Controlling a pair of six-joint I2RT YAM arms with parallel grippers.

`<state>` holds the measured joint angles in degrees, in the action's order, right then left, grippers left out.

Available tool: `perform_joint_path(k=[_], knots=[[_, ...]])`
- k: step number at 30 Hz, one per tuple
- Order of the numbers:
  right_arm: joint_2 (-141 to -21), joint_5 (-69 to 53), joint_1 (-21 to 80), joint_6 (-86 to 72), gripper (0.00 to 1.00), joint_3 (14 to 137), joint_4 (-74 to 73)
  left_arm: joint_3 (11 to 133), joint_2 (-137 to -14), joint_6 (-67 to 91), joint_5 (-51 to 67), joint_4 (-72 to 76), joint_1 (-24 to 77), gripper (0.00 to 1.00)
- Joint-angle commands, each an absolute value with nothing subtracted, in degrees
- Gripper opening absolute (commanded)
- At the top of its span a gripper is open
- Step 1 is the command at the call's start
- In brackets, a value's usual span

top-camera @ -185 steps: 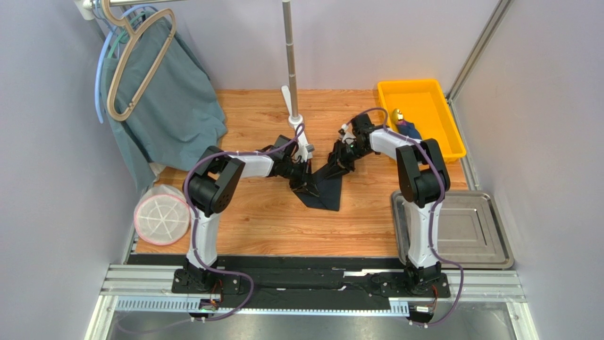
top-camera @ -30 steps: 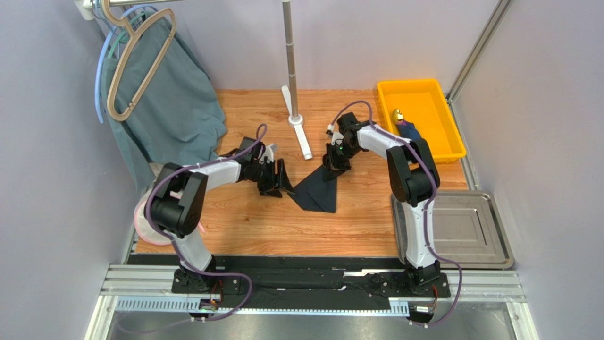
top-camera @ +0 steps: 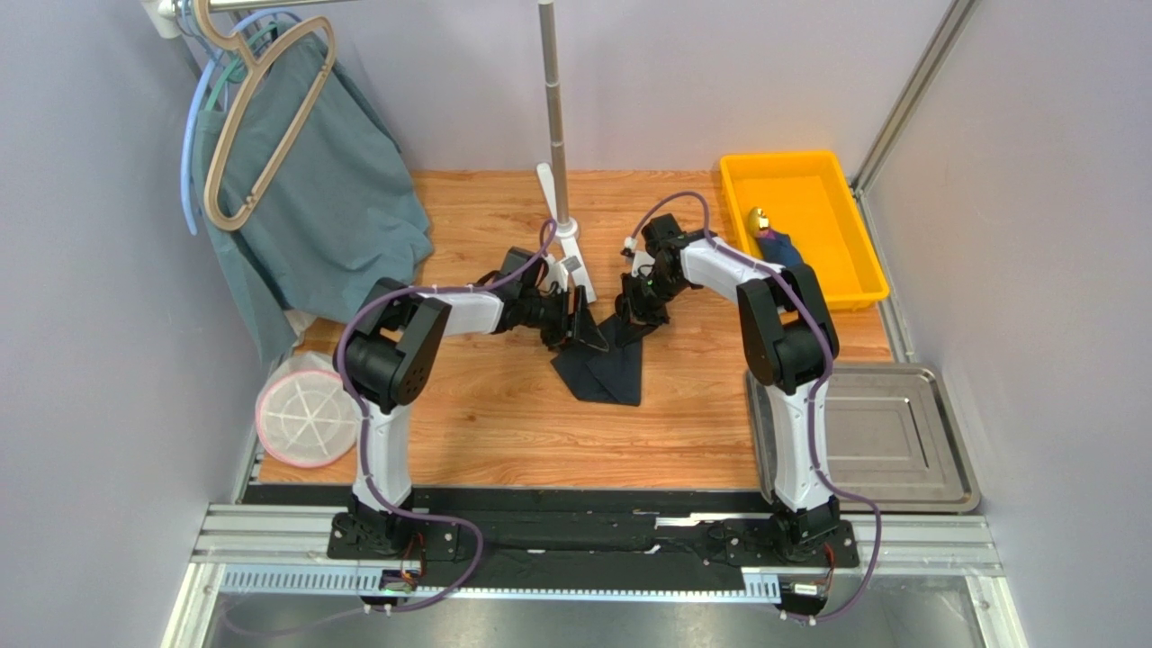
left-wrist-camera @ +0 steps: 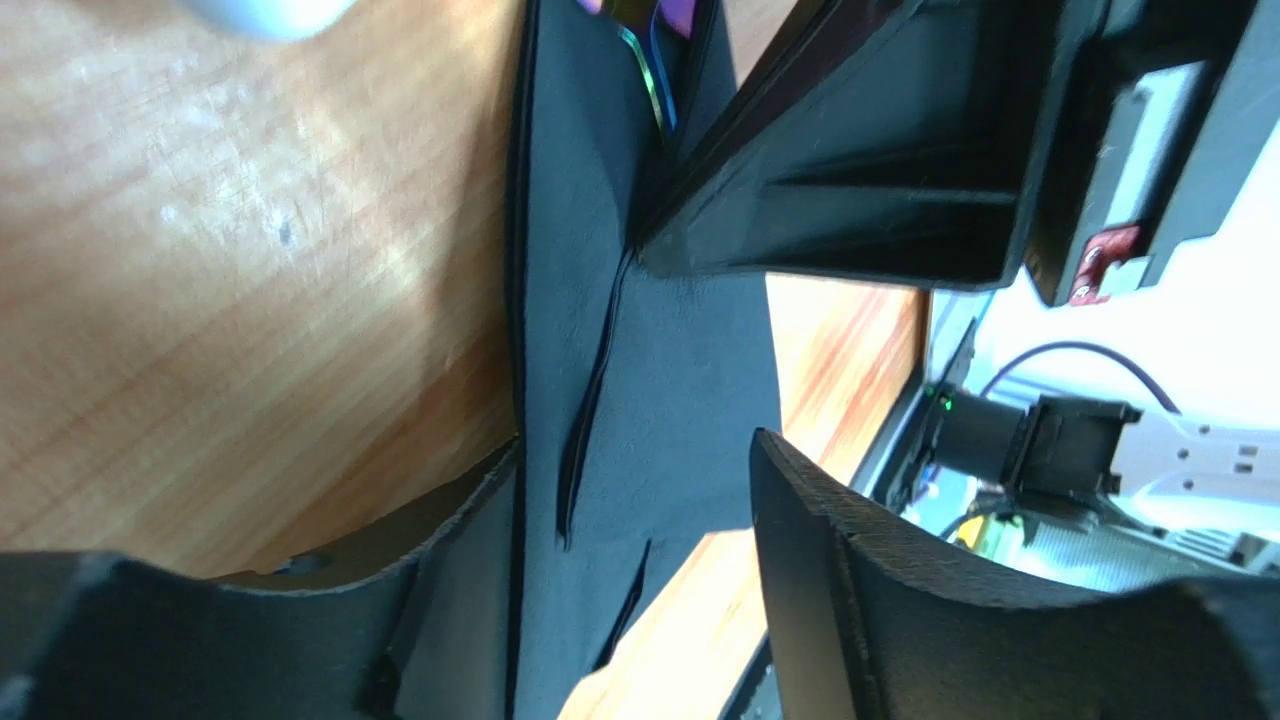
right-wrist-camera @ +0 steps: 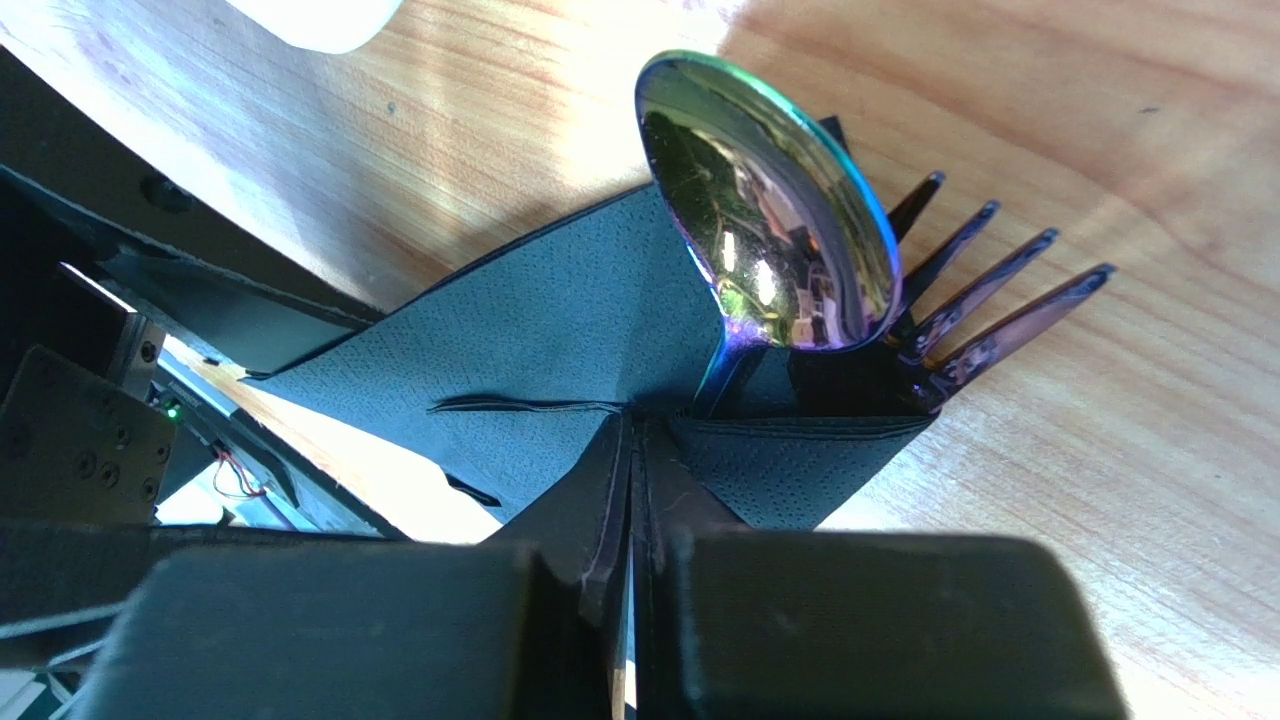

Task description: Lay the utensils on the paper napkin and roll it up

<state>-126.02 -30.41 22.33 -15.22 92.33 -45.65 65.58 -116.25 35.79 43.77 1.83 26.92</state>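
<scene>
The paper napkin (top-camera: 605, 362) lies on the wooden surface (top-camera: 473, 419) midway between the two arms, folded into a dark wedge; its narrow far end sits in the right jaws, which are pressed closed on a raised fold of it, as the right wrist view shows with the napkin (right-wrist-camera: 571, 338) pinched at the fingertips; the left jaws stand open at the wedge's left edge, and in the left wrist view the napkin (left-wrist-camera: 661, 345) runs up between the two spread fingers (left-wrist-camera: 932, 600), though I cannot tell whether they touch it; the wedge's long axis runs from the far end at the right jaws toward the near edge of the surface, widening as it comes nearer; a spoon (right-wrist-camera: 766, 195) and a fork (right-wrist-camera: 977, 308) stick out of the fold side by side, handles hidden inside, bowl and tines pointing away from the right wrist camera; both have an iridescent purple sheen; the left arm (top-camera: 392, 354) rises from its base, bends at the elbow and stretches its forearm low to the right toward the napkin; the right arm (top-camera: 784, 324) rises, bends and reaches far and left, its wrist turned down onto the napkin's far end.
</scene>
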Motion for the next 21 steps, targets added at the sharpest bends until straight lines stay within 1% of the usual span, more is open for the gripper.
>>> perform_joint_path(k=[1,8,9,11,12,14,15,18,21], knots=[[-129.3,-21.9,23.3,-13.5,0.00,91.8,-45.7,62.3,-114.5,32.6,42.6,-4.7,25.8,0.59],[-129.0,-21.3,23.4,-13.8,0.00,91.4,-45.6,57.7,-109.3,32.3,43.2,-7.3,22.9,0.49],[-129.0,-21.2,23.4,-13.8,0.00,91.4,-45.6,57.2,-108.3,32.5,43.3,-7.1,22.7,0.43],[-128.8,-21.2,23.4,-13.7,0.00,91.3,-45.5,57.0,-107.4,32.6,43.7,-6.0,22.6,0.35],[-128.8,-21.1,23.4,-13.7,0.00,91.2,-45.5,56.9,-106.6,33.7,43.9,-5.1,22.8,0.26],[-128.8,-20.8,23.4,-13.7,0.00,91.0,-45.3,57.0,-106.1,34.9,45.4,-2.0,23.2,0.19],[-128.8,-20.9,23.3,-13.7,0.00,91.0,-45.4,58.0,-106.1,35.2,45.7,-1.7,23.6,0.13],[-128.8,-20.9,23.2,-14.1,0.00,90.9,-45.3,59.1,-106.0,37.2,46.8,-0.4,25.4,0.04],[-128.8,-20.6,23.4,-14.2,0.00,90.8,-45.3,59.7,-106.3,40.3,47.5,3.5,27.1,0.01]])
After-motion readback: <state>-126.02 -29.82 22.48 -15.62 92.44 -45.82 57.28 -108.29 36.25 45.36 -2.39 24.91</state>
